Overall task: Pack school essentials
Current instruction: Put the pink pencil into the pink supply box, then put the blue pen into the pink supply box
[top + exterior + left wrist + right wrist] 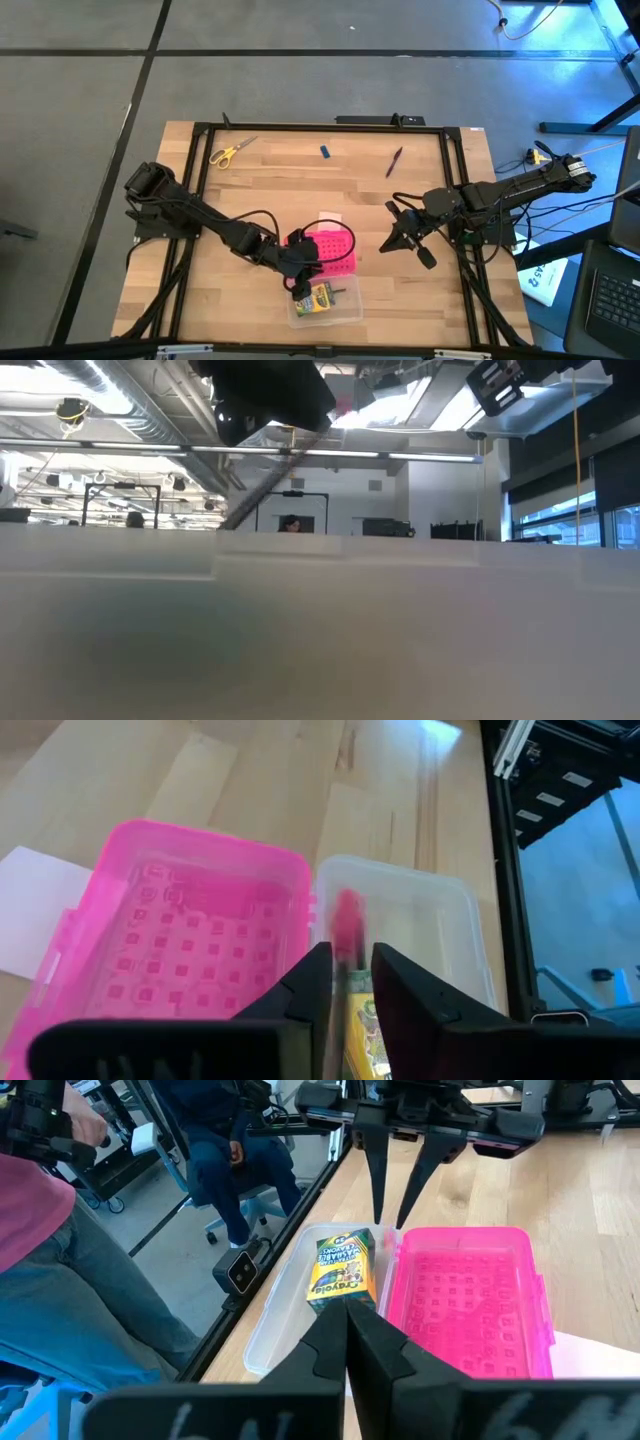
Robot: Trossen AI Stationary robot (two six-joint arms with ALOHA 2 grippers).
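A bright pink dotted box (338, 250) lies open in the middle of the table, its clear half (348, 310) toward the near edge. The yellow-green crayon box (343, 1268) lies flat in the clear half. My left gripper (350, 965) hangs well above the clear half, fingers a little apart, with a blurred thin pink-tipped thing (347, 920) in the gap. My right gripper (405, 240) hovers shut to the right of the box, holding nothing. Scissors (230, 152), a blue piece (325, 152) and a pen (395, 160) lie near the far edge. A pale pad (330, 217) lies behind the box. My left gripper has the thin pink-tipped thing (345, 935) standing in the gap between its fingers, over the clear half beside the crayon box. The thing is blurred, and I cannot tell whether the fingers touch it. The fingers (378, 1180) slant down from the table's left.
A black frame (195, 200) runs round the tabletop. A person in a pink top and jeans (60, 1260) stands close to the table's near edge, and another sits farther off. Bare wood shows left and right of the box.
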